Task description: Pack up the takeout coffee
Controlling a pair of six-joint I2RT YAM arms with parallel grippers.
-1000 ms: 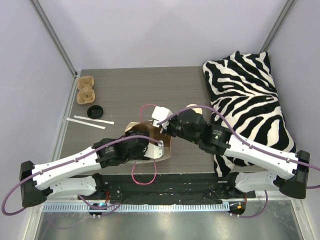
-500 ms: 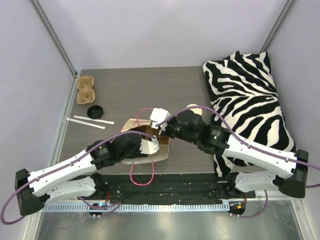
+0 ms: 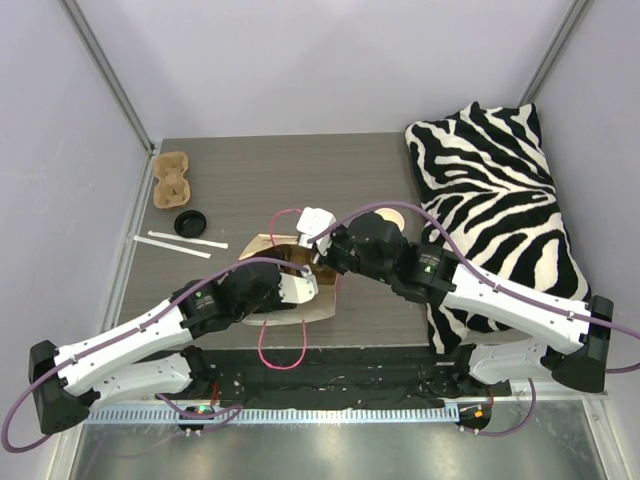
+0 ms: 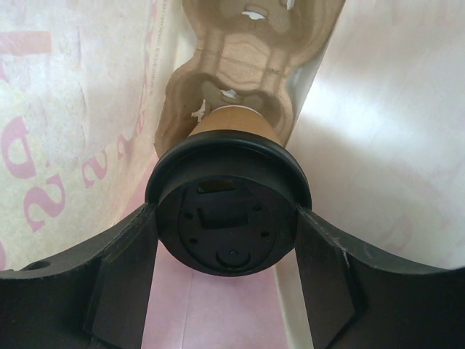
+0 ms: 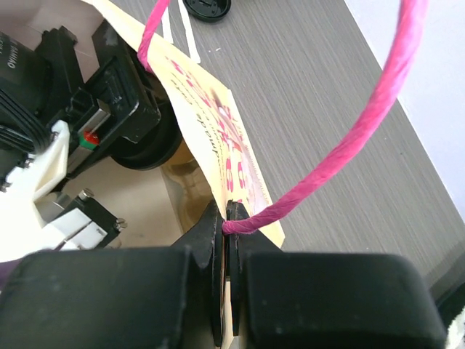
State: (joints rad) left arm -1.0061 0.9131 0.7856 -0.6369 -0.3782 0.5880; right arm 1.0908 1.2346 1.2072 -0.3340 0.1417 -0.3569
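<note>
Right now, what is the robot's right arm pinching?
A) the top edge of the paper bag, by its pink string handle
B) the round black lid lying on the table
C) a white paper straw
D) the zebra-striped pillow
A: in the right wrist view, the right arm's jaws are shut flat on the top edge of the cream paper bag with pink print, just where its pink string handle comes out.

Grey wood-grain table (image 3: 260, 180), pale lilac walls (image 3: 320, 60), zebra cushion (image 3: 490, 190) rt.
</note>
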